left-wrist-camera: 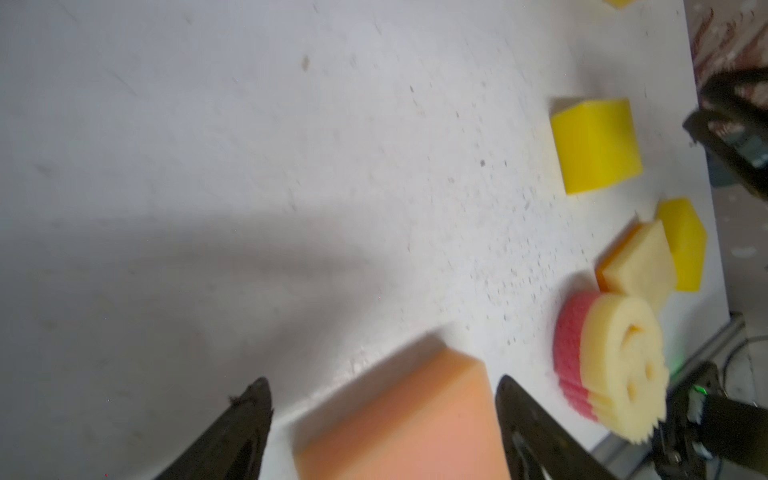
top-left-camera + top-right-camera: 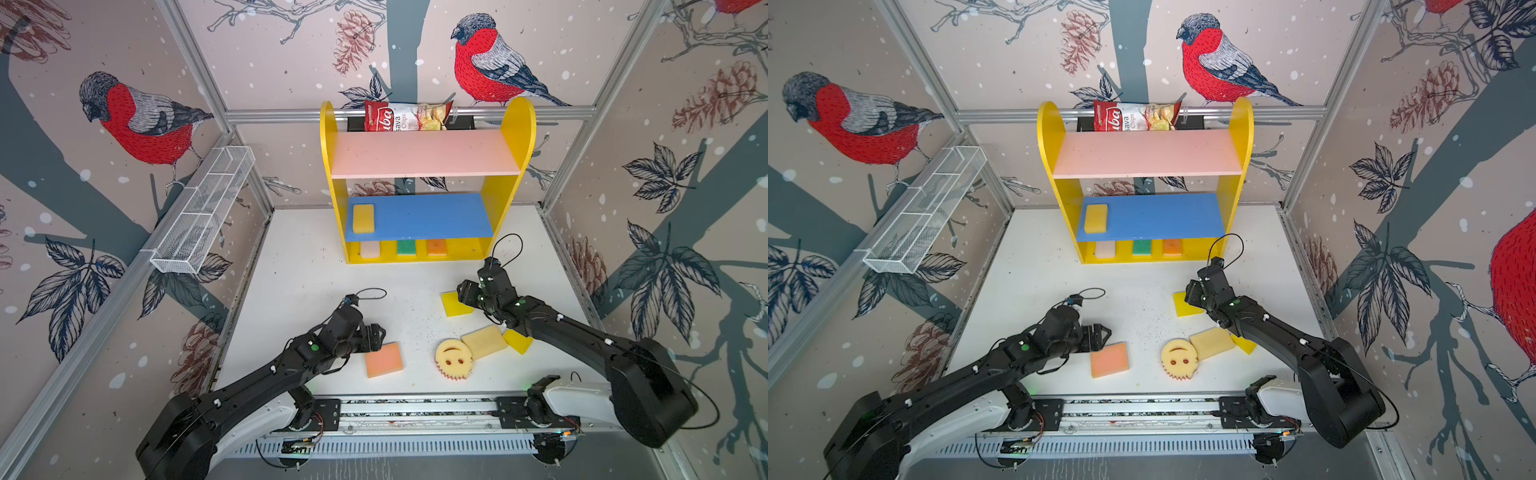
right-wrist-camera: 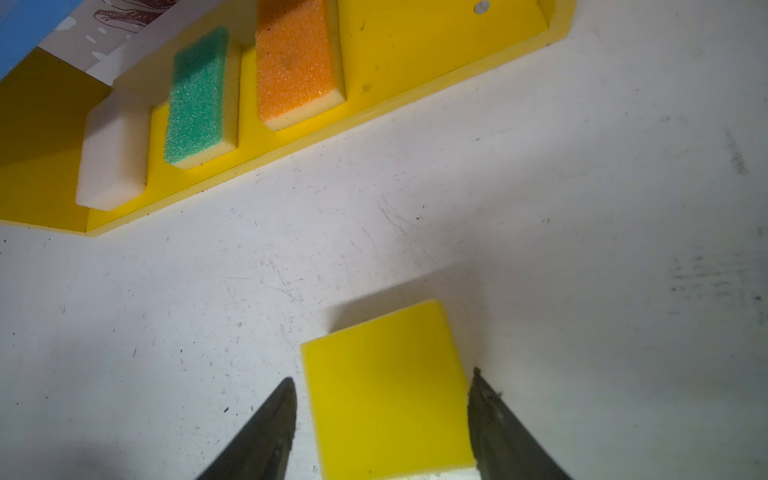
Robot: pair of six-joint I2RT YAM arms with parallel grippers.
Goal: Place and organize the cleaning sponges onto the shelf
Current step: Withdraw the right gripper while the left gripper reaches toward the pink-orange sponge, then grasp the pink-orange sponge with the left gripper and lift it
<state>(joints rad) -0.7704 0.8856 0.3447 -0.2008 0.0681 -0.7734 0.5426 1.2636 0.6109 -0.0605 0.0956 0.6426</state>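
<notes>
Low, left hand (image 1: 382, 380) wide astride peach sponge (image 1: 407, 428), right hand (image 3: 382, 376) wide astride yellow sponge (image 3: 390, 424)

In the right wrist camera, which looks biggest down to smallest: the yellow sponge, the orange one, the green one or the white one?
1. The yellow sponge: biggest, but it is nearest the camera.
2. The orange sponge, partly cut off by the picture's edge.
3. The green sponge and the white sponge look about the same.
</notes>
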